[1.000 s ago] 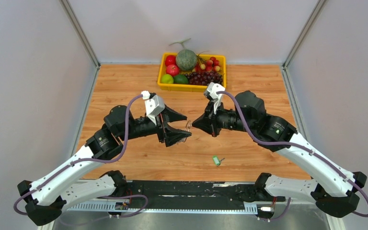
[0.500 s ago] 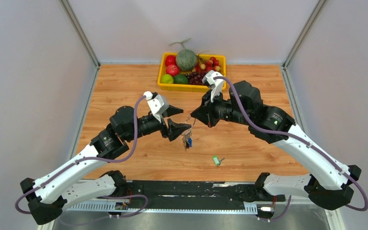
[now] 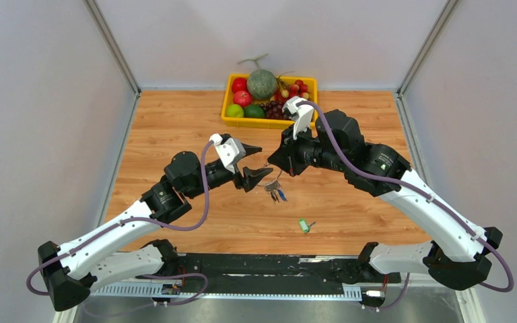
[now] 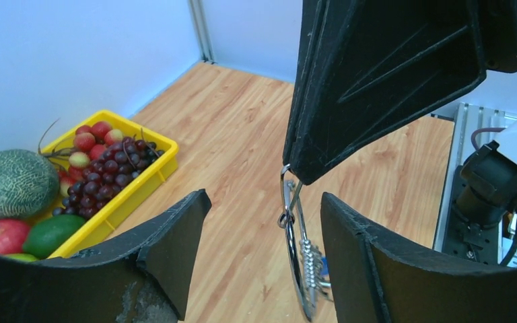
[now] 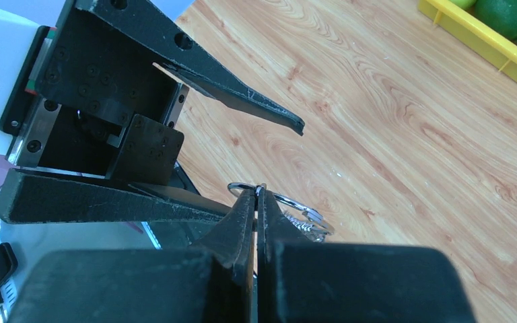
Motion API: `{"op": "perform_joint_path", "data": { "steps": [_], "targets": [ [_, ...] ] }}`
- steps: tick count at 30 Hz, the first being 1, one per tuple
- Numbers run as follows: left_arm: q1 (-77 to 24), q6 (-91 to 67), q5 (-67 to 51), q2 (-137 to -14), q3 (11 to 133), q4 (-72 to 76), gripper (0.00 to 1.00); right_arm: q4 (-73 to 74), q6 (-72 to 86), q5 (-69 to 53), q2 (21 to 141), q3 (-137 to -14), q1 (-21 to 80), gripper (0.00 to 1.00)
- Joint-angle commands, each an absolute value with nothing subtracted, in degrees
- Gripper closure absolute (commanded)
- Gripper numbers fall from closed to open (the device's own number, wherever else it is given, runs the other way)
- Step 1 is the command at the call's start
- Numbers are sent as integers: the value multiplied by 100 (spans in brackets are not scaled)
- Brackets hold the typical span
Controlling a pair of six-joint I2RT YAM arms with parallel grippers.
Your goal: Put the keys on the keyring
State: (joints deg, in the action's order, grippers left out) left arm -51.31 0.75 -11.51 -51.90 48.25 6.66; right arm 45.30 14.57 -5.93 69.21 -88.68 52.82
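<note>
Green-headed key (image 3: 303, 225): lies loose on the table (image 3: 175, 128), nearest the arm bases. Keyring (image 5: 296, 204): raised above mid-table, its rim pinched in the right gripper (image 5: 256, 192), whose fingers press together on the wire. A bunch of keys (image 3: 274, 193), one blue-headed, hangs below, and the left gripper (image 3: 266, 159) has its fingers spread apart either side of the ring. Yellow tray (image 3: 242, 122) of fruit (image 3: 262, 84): at the far edge.

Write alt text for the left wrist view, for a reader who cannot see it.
The shut right gripper pinches the top of a wire keyring, keys dangling below, between the fingers of the open left gripper. A yellow tray of fruit sits on the wooden table.
</note>
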Motion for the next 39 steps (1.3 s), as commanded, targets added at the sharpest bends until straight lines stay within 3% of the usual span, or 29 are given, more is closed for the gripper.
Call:
{"op": "perform_joint_path", "data": {
  "steps": [1, 7, 23, 26, 28, 29, 30, 39],
  "targets": [
    [-5178, 294, -1307, -5238, 4801, 1123, 30, 4460, 1617, -499, 6908, -9162, 5314, 100],
    [-5192, 317, -1467, -5270, 4797, 1161, 40, 4457, 1630, -516, 6908, -9184, 5316, 100],
    [-5203, 331, -1538, -5293, 4807, 1077, 49, 4393, 1727, -632, 6983, -9270, 5315, 100],
    [-5203, 342, -1514, -5322, 4842, 1054, 57, 4374, 1736, -658, 6979, -9270, 5316, 100],
    [-5207, 364, -1474, -5361, 4901, 954, 75, 4357, 1741, -678, 6961, -9261, 5316, 100],
    [-5209, 377, -1432, -5412, 4933, 899, 92, 4356, 1745, -678, 6957, -9248, 5314, 100],
    [-5220, 377, -1371, -5430, 4984, 805, 96, 4351, 1753, -673, 6944, -9247, 5311, 100],
    [-5309, 321, -807, -5329, 4981, 758, 100, 4292, 1767, -650, 6884, -9195, 5314, 100]
  ]
}}
